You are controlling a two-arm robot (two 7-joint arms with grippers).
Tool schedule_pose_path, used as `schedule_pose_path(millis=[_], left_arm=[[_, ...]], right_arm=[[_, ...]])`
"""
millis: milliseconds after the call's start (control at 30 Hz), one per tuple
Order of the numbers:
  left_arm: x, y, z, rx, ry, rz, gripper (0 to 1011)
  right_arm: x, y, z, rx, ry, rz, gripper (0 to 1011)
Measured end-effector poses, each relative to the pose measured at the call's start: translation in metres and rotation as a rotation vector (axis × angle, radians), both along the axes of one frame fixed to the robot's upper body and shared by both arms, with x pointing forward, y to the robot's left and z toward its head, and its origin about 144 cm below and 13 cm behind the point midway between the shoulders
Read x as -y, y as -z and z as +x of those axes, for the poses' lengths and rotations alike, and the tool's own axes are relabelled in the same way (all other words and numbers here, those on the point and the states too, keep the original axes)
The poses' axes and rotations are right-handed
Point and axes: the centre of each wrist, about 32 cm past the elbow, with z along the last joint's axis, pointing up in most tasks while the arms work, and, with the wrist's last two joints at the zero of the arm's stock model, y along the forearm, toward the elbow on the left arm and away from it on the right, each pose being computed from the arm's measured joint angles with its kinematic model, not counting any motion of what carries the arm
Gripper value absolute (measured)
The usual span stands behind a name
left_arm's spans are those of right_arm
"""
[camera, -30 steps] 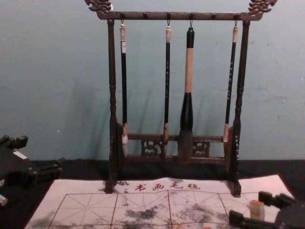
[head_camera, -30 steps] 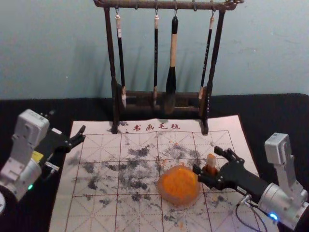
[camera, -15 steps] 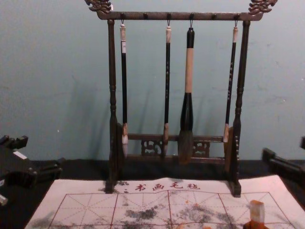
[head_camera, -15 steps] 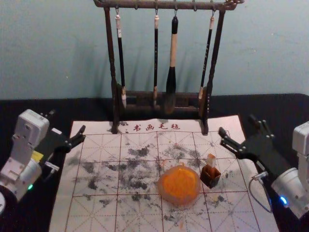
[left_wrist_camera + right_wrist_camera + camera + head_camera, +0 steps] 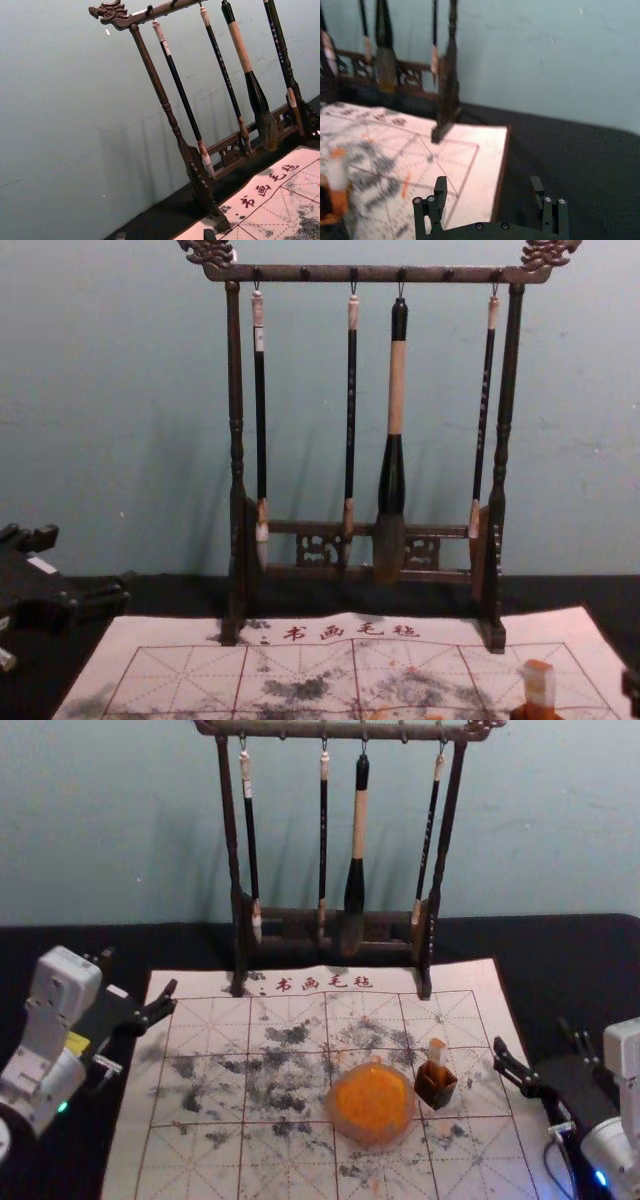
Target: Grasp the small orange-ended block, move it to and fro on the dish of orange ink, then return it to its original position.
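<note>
Block (image 5: pixel 436 1050) with an orange end is standing nearly upright in a small brown holder (image 5: pixel 435 1088), its upper part rising out of the opening. The holder is resting on the felt mat (image 5: pixel 500 1160), just to the right of the dish (image 5: pixel 370 1138) of orange ink (image 5: pixel 372 1104) in the head view; whether the two are touching, I cannot tell.

The right claw (image 5: pixel 532 1035) is hovering to the right of the block and apart from it, reaching in from the right near the mat's right edge. It is holding nothing: in the right wrist view its two fingers are spreading wide, with bare space between them. In the chest view, a dark part of it is poking in at the right edge.

The left claw (image 5: pixel 138 974) is waiting at the mat's left edge, its fingers parted and gripping nothing.

The mat is lying on the black surface (image 5: pixel 560 950), its red grid showing grey and black ink smudges, and a few orange marks are dotting it. Behind, a dark wooden rack (image 5: pixel 231 840) is standing across the mat's far edge. Three slender brushes and one thick brush (image 5: pixel 354 885) are hanging from its top bar, bristles pointing down.
</note>
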Motion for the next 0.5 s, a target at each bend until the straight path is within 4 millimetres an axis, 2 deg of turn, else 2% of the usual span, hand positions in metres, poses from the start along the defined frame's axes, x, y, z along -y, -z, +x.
schedule_pose_path(millis=[133, 500], left_arm=[[0.0, 0.0, 0.0, 0.0, 0.0, 0.0, 1001], [0.0, 0.0, 0.0, 0.0, 0.0, 0.0, 1001]], right_arm=[[0.0, 0.0123, 0.0005, -0.019, 0.038, 0.023, 1000], [0.0003, 0.0116, -0.0001, -0.02, 0.034, 0.019, 1000]])
